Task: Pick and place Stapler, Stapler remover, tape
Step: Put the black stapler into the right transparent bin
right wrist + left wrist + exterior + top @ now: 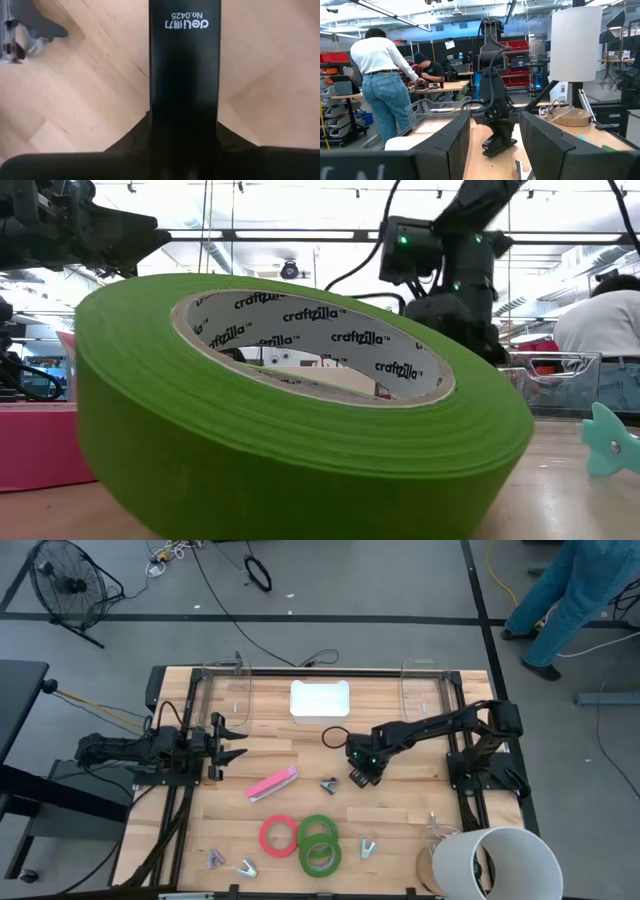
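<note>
Right end effector [359, 772] points down mid-table, clamped; left end effector [228, 738] waits, spread.

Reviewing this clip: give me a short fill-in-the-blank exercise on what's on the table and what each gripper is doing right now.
1. The right gripper is shut on a black ____ printed "deli No.0425".
2. The tape rolls number three: one red-pink roll and ____ green rolls.
3. The left gripper waits near the table's left edge with its fingers ____.
4. The pink stapler lies on the table between the left gripper and the ____ gripper.

Missing words: stapler; two; open; right
</note>
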